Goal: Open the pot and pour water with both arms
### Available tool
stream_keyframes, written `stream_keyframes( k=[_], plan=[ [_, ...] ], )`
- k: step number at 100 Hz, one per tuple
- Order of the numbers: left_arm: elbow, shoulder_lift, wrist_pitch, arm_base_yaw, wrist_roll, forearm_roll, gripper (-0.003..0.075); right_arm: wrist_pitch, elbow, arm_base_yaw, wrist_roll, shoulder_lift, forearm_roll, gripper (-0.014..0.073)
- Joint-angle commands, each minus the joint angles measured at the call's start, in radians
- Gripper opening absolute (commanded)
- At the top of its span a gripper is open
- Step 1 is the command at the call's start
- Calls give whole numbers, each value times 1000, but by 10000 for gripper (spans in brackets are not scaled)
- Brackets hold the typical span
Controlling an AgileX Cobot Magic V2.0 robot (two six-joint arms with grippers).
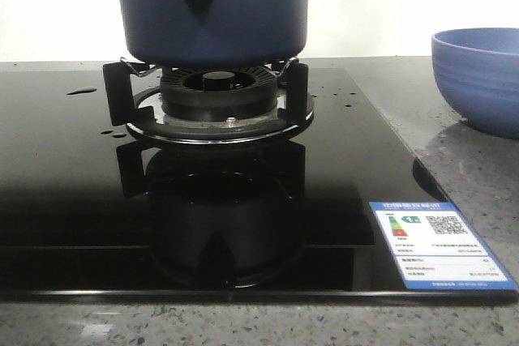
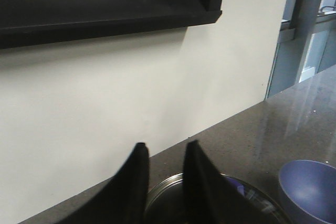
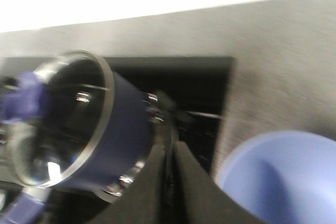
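On the burner grate (image 1: 130,99) of the black glass cooktop (image 1: 73,200) sits the pot (image 1: 212,7), a big dark navy cylinder with smooth matte sides; its tapered handle stub with a round hole points toward the front camera. From the right wrist it shows a metal rim and a glass lid with a blue knob, though that picture is blurred. Around the cooktop runs a grey speckled counter (image 1: 478,176), backed by a pale wall, with a dark shelf or hood seen from the left wrist. A lighter blue bowl (image 1: 478,79) stands on the counter, well apart from the pot on the robot's right. A printed energy label (image 1: 438,245) lies on the glass near the front corner. Small glossy drops of water (image 1: 81,91) dot the glass left of the burner. The left gripper (image 2: 165,153) is above the pot's rim, fingers apart, grasping nothing. The right gripper (image 3: 170,148) is close beside the pot's wall, fingers nearly together; whether they pinch anything cannot be told.
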Motion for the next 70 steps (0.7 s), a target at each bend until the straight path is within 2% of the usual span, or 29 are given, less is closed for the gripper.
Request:
stream_keyframes(
  k=[1, 9, 28, 46, 70],
  plan=[
    [-9, -62, -5, 26, -43, 3, -19, -96, 28, 12, -105, -50, 140, -53],
    [44, -110, -45, 38, -43, 5, -20, -169, 87, 35, -183, -82, 163, -53],
    [249, -268, -327, 38, -35, 4, -19, -461, 296, 119, -366, -232, 166, -53],
    [489, -424, -348, 38, 84, -32, -19, -683, 563, 174, -498, -436, 167, -53],
    [801, -649, -358, 38, 331, -331, -19, -790, 911, 180, -543, -728, 167, -54]
  ],
)
